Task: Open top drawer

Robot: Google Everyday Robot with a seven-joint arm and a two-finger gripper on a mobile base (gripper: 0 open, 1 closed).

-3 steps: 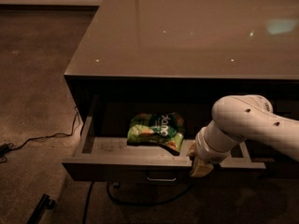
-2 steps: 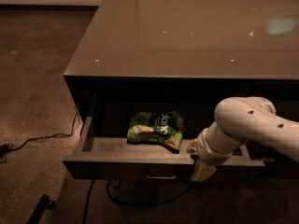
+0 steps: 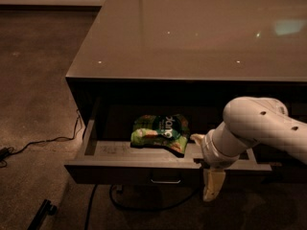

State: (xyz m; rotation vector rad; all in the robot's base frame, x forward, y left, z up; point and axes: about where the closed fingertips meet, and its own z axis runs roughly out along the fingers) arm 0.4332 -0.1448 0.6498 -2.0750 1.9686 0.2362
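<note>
top drawer pulled well out past the desk front edge, same extension as a second ago, green snack bag on its floor, gripper at drawer front, right of handle, slightly lower now, jaws open

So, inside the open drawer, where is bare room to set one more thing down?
In the top drawer, the floor between its left wall and the green snack bag is bare. Right of the bag it is crowded: the gripper sits at the front edge there.
</note>
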